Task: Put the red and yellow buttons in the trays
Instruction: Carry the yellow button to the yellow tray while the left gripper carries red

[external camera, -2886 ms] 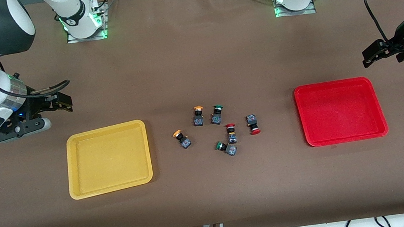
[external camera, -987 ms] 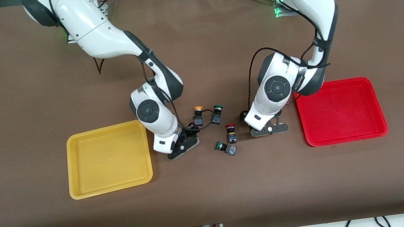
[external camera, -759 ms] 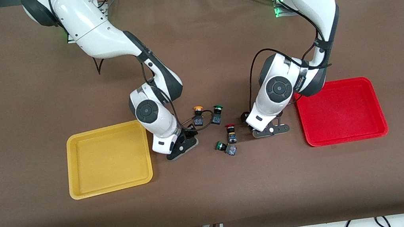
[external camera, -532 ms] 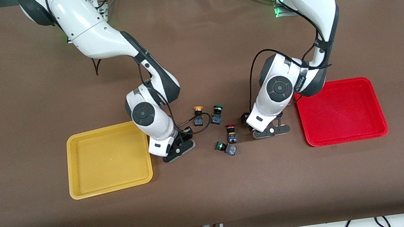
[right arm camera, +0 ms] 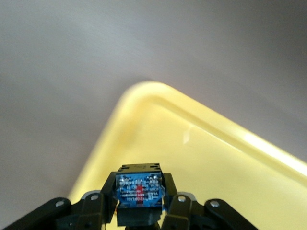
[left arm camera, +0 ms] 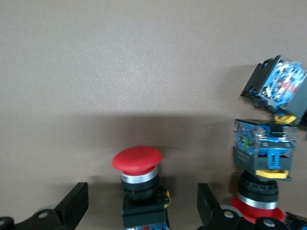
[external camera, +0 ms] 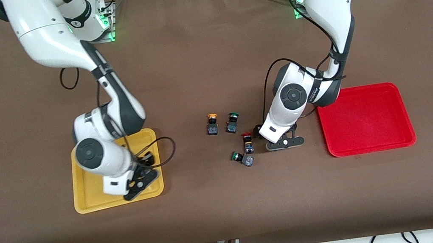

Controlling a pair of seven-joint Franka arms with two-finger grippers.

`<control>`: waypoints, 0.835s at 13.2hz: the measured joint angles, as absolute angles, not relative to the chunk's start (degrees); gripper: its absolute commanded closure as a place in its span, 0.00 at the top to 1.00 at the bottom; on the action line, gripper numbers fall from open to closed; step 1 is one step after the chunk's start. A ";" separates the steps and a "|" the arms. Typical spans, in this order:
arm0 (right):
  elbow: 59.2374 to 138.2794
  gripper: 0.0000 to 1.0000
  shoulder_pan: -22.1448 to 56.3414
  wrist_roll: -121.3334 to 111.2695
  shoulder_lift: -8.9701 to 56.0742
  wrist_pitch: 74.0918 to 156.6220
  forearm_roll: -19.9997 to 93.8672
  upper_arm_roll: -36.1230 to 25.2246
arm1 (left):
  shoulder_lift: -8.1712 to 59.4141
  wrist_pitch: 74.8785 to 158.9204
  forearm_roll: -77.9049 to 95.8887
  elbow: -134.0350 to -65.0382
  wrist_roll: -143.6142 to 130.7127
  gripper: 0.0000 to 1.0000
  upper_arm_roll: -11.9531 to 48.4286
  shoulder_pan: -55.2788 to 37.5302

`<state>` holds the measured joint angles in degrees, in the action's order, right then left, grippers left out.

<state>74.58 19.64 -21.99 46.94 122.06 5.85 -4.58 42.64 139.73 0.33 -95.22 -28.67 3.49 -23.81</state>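
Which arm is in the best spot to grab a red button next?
The left. The left gripper is open, down at the table with a red button between its fingers, near the red tray. The right gripper is shut on another button over the yellow tray.

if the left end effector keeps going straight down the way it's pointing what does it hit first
Probably the red button lying between its open fingers; the left end effector seems low around it already, then the table. Depth is hard to judge.

Bright even light, blurry wrist views
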 measured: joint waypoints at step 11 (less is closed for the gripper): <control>75.81 1.00 15.65 -0.87 45.42 117.52 5.99 2.96 | 34.66 124.62 0.24 -93.79 -18.78 0.13 2.05 -16.36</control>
